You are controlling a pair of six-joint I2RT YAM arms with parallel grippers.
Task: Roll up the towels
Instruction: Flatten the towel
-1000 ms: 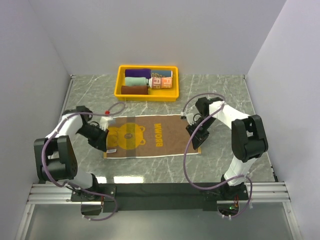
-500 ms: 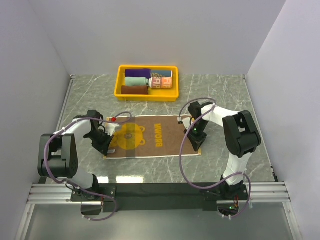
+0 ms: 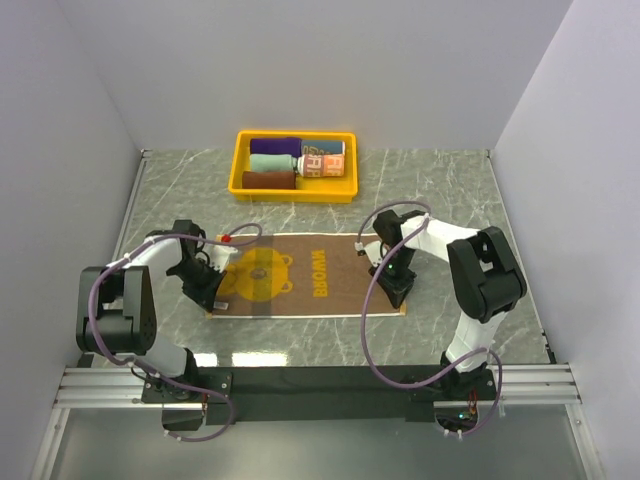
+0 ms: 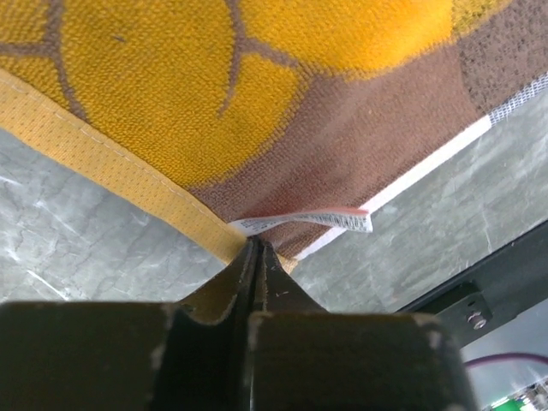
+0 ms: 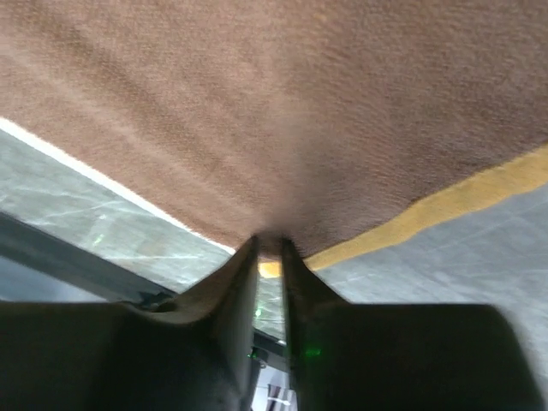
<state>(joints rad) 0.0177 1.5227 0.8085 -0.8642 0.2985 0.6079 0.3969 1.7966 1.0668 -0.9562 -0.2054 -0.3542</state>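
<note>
A brown towel (image 3: 320, 285) with a yellow bear and yellow border lies spread flat on the marble table. My left gripper (image 3: 214, 298) is at its near left corner. In the left wrist view the jaws (image 4: 257, 244) are shut on the yellow border, beside a white label (image 4: 308, 221). My right gripper (image 3: 393, 292) is at the near right corner. There its narrow jaws (image 5: 270, 244) pinch the bunched brown towel (image 5: 300, 111). Other towels lie rolled in the tray: purple (image 3: 275, 146), mint (image 3: 272, 161), maroon (image 3: 268, 179) and a lettered one (image 3: 322, 160).
The yellow plastic tray (image 3: 238, 165) sits at the back of the table, beyond the spread towel. Grey walls close in the left and right sides. The arms' black base rail (image 3: 320, 380) runs along the near edge.
Both arms have drawn in to the towel's near corners and their jaws have closed on it. The towel's right end has shifted slightly toward the near edge.
</note>
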